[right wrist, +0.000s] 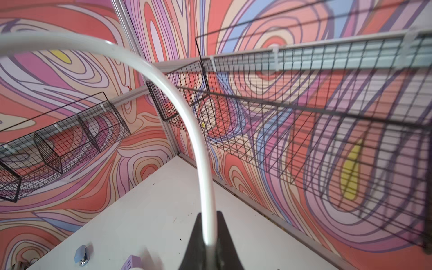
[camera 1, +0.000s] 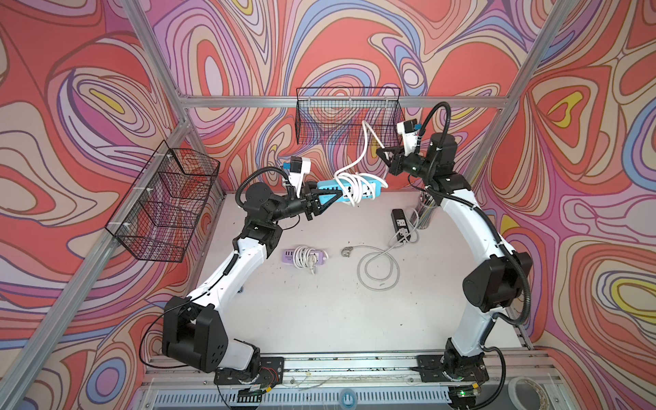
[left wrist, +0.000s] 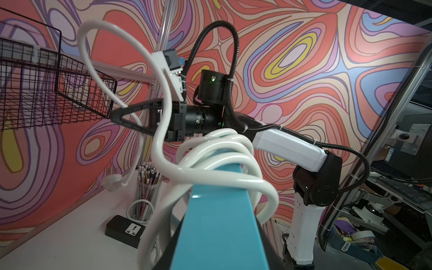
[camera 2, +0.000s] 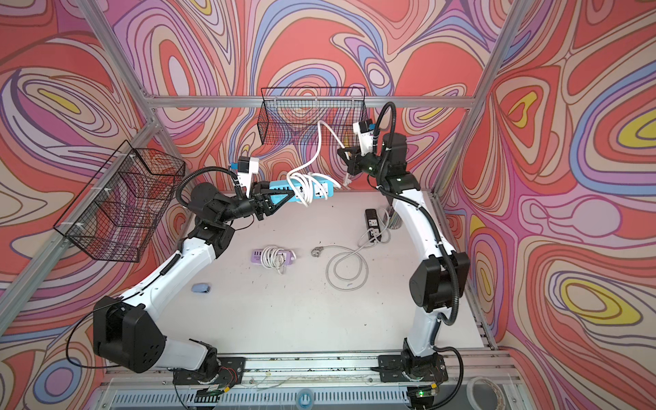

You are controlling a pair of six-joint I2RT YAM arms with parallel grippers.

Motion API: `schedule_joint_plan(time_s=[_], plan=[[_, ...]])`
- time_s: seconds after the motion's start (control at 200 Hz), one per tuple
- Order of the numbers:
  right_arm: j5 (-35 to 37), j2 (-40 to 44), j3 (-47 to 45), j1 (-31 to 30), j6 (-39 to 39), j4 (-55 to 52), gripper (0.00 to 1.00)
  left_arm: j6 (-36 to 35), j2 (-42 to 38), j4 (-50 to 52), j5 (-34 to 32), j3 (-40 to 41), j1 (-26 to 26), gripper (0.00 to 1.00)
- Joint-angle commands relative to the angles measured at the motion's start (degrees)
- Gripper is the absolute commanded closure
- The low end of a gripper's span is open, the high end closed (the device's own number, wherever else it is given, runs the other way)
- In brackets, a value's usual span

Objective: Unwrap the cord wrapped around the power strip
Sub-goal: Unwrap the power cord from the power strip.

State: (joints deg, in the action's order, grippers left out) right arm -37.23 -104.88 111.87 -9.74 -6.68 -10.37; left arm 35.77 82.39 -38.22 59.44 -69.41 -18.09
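My left gripper is shut on one end of the blue power strip and holds it level in the air above the back of the table. The white cord lies in several loops around the strip's middle. One strand arcs up from the strip to my right gripper, which is shut on it, higher and to the right. Below that gripper the cord's plug hangs free.
On the table lie a purple power strip with its cord wrapped, a black power strip with a loose grey cord, and a small blue object. A cup of pens stands back right. Wire baskets hang on the walls.
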Motion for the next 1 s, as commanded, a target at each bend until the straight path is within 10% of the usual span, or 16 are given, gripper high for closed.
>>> schedule_joint_plan(time_s=[0.0, 0.421, 0.997], plan=[[-0.7, 6.2, 2.0, 1.1, 0.2, -1.1, 1.00, -3.3, 0.1, 0.9, 0.4, -2.9, -0.6, 1.00], [-0.2, 16.5, 2.0, 6.3, 0.2, -4.9, 1.00, -18.5, -2.7, 17.1, -6.9, -3.5, -0.5, 1.00], [11.2, 28.7, -28.4, 8.7, 0.7, -10.9, 1.00, -23.8, -15.6, 10.7, -28.1, 5.0, 9.4, 1.00]])
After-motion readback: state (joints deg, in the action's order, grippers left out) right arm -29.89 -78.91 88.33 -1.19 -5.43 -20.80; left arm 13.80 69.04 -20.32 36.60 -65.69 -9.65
